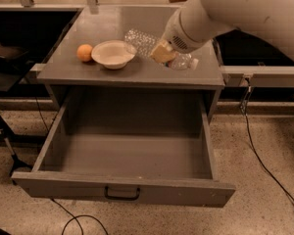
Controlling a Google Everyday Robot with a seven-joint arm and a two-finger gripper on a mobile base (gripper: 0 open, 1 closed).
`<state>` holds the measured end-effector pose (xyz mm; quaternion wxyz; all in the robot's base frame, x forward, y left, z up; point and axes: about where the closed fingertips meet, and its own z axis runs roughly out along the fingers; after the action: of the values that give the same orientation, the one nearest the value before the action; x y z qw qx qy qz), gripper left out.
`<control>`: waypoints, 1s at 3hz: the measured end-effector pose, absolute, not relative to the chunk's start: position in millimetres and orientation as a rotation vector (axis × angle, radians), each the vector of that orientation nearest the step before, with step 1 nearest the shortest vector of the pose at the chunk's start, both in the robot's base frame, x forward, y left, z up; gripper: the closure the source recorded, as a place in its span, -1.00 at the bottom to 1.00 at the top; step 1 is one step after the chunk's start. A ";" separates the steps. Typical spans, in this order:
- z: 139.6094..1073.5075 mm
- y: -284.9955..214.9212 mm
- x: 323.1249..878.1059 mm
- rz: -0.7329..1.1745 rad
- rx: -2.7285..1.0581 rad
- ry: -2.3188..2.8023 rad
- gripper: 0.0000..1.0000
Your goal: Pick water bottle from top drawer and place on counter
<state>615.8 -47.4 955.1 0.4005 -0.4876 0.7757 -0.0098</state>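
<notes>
1. The orange (85,53) rests on the counter (112,18) at the 9 o'clock side of the surface, near the left edge.
2. The bowl (112,54) stands upright just beside the orange, at its 3 o'clock. Whether the two touch cannot be told.
3. The water bottle (139,40) lies roughly on its side over the counter, at the 3 o'clock side of the bowl. Its clear base end is at the bowl's rim. Its white cap (193,62) points toward 4 o'clock, close to the right front part of the counter. Whether the bottle rests on the surface cannot be told.
4. The gripper (165,54) is over the counter, at the middle of the bottle. Its tan fingers (161,52) are pinched on the water bottle's body.
5. The arm (235,9) enters from 1 o'clock and runs down to the gripper.
6. The top drawer (137,155) is pulled fully out toward 6 o'clock, below the counter's front edge. Nothing shows on the drawer bottom. The black handle (122,195) sits at the centre of the front panel.
7. A cable (83,220) lies on the speckled floor (264,199) at 7 o'clock. A second cable (263,163) runs along the floor at 4 o'clock.
</notes>
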 end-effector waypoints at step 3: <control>975.1 27.4 683.5 -0.166 -1.157 1.939 1.00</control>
<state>683.5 27.4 975.1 0.4247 -0.4626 0.7754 -0.0664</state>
